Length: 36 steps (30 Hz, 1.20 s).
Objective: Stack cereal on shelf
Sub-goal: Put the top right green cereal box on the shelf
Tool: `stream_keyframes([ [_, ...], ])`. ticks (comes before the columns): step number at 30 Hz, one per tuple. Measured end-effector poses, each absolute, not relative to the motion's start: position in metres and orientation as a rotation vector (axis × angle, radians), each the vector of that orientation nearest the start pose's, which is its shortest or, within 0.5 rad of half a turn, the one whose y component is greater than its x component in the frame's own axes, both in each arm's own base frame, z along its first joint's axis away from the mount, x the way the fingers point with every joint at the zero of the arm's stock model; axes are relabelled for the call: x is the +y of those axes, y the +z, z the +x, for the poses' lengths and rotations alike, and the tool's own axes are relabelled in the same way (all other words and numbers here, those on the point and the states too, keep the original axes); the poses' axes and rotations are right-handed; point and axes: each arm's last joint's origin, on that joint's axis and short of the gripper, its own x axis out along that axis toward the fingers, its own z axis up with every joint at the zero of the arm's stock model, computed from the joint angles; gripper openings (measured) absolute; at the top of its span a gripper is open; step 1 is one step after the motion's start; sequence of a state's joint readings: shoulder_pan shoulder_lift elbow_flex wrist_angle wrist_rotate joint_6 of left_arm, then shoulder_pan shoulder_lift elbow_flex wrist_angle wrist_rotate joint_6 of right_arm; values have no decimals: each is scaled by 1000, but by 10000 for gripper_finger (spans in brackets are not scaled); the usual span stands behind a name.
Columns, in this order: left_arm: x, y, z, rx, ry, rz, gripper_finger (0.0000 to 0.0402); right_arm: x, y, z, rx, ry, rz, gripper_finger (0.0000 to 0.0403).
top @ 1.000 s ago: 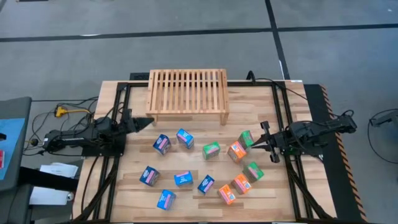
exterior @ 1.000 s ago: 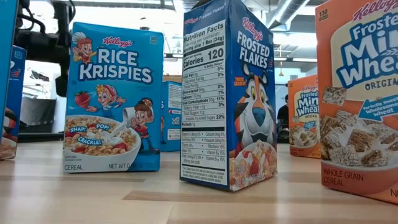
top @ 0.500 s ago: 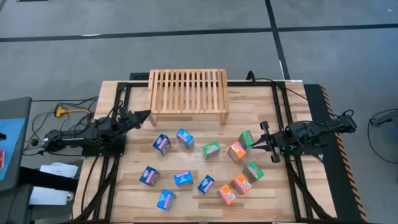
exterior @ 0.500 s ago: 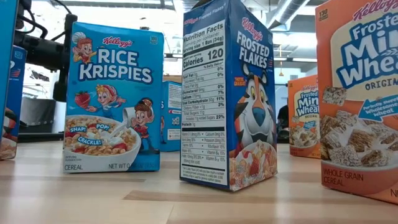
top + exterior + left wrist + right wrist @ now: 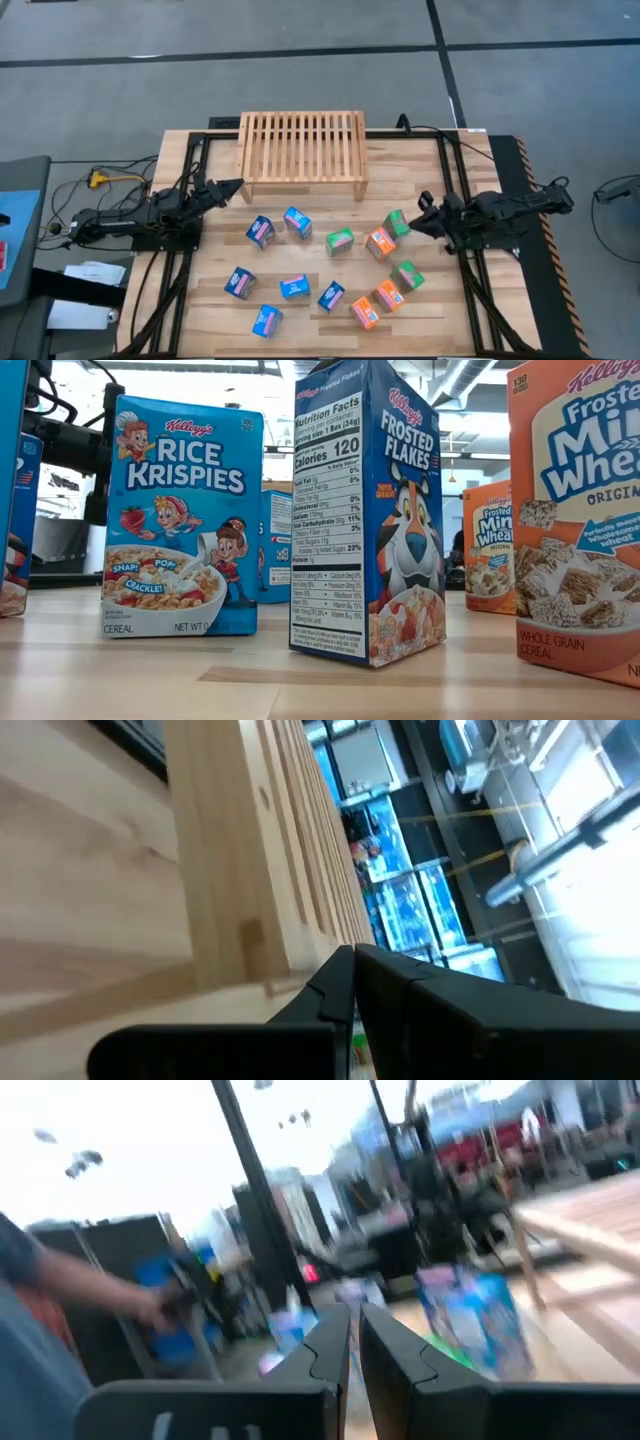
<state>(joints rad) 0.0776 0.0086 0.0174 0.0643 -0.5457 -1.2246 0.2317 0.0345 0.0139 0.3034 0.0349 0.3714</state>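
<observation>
Left gripper (image 5: 236, 184), closed and empty, points at the slatted light-wood shelf (image 5: 302, 146); right gripper (image 5: 419, 208), slightly open and empty, sits beside a green cereal box (image 5: 396, 223); only the low view reads a blue box's Rice Krispies label (image 5: 181, 518).

Cereal boxes (image 5: 300, 262) lie scattered before the shelf (image 5: 301, 146); none on it.

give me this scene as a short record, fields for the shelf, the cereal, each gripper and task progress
shelf: light-wood slatted rack at the table's far edge, nothing on top
cereal: twelve small boxes standing on the table in front of the shelf, blue toward the left, green and orange toward the right
left gripper: shut, empty, by the shelf's left leg
right gripper: slightly open, empty, beside a green box
progress: no box stacked yet
</observation>
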Motion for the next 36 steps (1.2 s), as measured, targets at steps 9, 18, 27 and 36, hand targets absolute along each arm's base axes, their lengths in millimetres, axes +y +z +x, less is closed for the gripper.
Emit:
stream_keyframes([
  [9,21,205,84,-670,335,-1056,80,13,255,73,-574,185,408,55],
  [18,19,217,80,-706,261,-966,256,18,312,87,-167,164,390,119],
  [27,18,238,73,-733,212,-945,325,22,346,95,318,46,535,173],
  [36,17,247,70,-744,183,-927,325,24,325,115,803,-213,611,134],
])
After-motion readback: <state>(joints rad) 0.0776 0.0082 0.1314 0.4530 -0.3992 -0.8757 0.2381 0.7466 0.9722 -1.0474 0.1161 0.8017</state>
